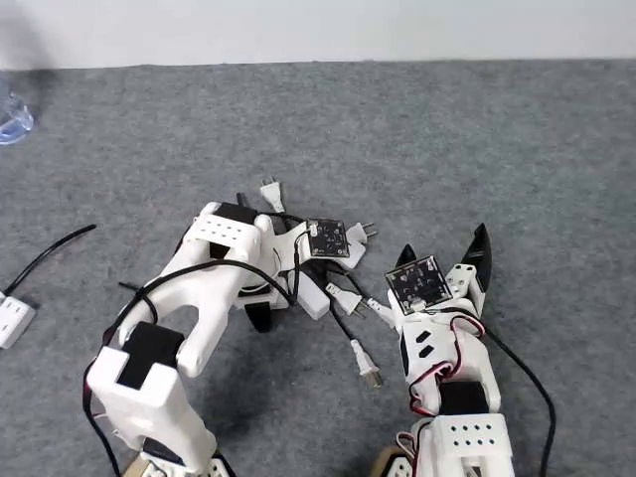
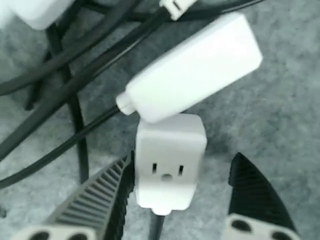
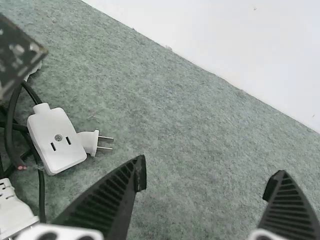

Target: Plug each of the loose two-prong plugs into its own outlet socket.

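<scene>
1. Left gripper (image 2: 182, 172) is down in the cord tangle mid-table with its jaws apart, straddling a white outlet socket (image 2: 167, 170).
2. The ribbed finger (image 2: 107, 200) sits right against the socket's side. The other finger (image 2: 255, 195) is off it with a gap. Nothing is clamped.
3. The socket faces up at the wrist camera, showing two slots and a ground hole, all unplugged.
4. A second outlet block (image 2: 195, 70) lies diagonally just past it, overlapping its far end. Black cords (image 2: 65, 75) run alongside.
5. Right gripper (image 3: 210, 172) has its jaws wide apart and holds nothing. It hovers over bare gray carpet (image 3: 200, 100) just right of the tangle.
6. Near it a flat socket block (image 3: 55, 142) lies face up. A loose two-prong plug (image 3: 95, 142) is just beside it, prongs pointing away, not inserted.
7. From above, a far plug (image 1: 271, 191) lies at the tangle's back edge.
8. A middle plug (image 1: 346, 298) lies between the two arms.
9. A cord end (image 1: 370, 373) lies close to the right arm.
10. A stray outlet (image 1: 12, 320) with its own black lead sits at the table's left edge, well apart from everything else.
</scene>
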You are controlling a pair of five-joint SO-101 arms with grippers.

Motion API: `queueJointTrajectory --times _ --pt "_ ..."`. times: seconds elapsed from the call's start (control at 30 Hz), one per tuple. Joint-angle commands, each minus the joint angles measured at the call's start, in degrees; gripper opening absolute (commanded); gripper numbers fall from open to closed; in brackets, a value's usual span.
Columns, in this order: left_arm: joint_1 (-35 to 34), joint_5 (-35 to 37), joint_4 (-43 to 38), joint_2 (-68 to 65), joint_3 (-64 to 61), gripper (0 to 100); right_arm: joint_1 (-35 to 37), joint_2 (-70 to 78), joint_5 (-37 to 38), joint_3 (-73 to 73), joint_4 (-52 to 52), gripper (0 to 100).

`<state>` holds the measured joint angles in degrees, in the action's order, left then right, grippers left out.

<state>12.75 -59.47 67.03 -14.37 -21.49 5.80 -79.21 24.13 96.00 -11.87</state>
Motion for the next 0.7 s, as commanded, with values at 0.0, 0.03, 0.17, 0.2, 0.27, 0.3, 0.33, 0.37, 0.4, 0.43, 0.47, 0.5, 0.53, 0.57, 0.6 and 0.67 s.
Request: queueJointTrajectory --times 0.0,0.03,0.17,0.2,0.27,0.3,0.33,0.37,0.4,0.43,0.47,0.5,0.53,0.57,0.6,0.67 --pt "-0.5 -0.4 -0.7 0.1 0.7 29 0.5 0.1 -0.3 0.9 1.1 37.2" --pt "-0.6 -0.4 -0.5 -0.1 0.7 27 0.5 0.1 -0.3 0.9 1.1 37.2" --pt "-0.6 -0.5 -0.4 -0.1 0.7 13 0.5 0.1 -0.3 0.9 1.1 37.2" --pt "-0.7 -0.5 -0.4 0.1 0.7 8 0.5 0.1 -0.3 0.9 1.1 37.2" --pt "-0.7 -0.4 -0.3 0.4 0.7 0 0.5 0.2 -0.3 0.9 1.1 37.2" --pt "-0.7 -0.4 -0.3 0.4 0.7 2 0.5 0.2 -0.3 0.9 1.1 37.2" --pt "-1.0 -0.4 -0.3 0.5 0.8 2 0.5 0.2 -0.3 0.9 1.1 37.2" --pt "-1.4 -0.4 0.0 0.6 1.0 1 0.5 0.2 -0.3 0.9 1.1 37.2" --pt "-2.0 -0.4 1.3 1.2 1.9 1 0.5 0.2 -0.3 0.9 1.0 37.2" --pt "-3.2 -0.4 3.6 2.4 3.0 1 0.6 0.2 -0.3 0.9 1.0 37.2" --pt "-4.4 -0.4 6.3 3.9 4.6 1 0.6 0.2 -0.3 0.9 1.0 37.2" --pt "-5.8 -0.4 9.0 5.7 6.2 1 0.6 0.2 -0.3 0.9 1.0 37.2" --pt "-7.6 -0.4 11.6 7.8 7.9 1 0.6 0.2 -0.3 0.9 1.0 37.2" --pt "-9.3 -0.4 14.1 10.1 9.3 1 0.6 0.2 -0.3 0.9 1.0 37.2" --pt "-11.2 -0.4 16.3 12.5 10.4 1 0.6 0.2 -0.3 0.9 1.0 37.2" --pt "-15.1 -0.4 19.9 17.3 12.1 1 0.6 0.2 -0.3 0.9 1.0 37.2"
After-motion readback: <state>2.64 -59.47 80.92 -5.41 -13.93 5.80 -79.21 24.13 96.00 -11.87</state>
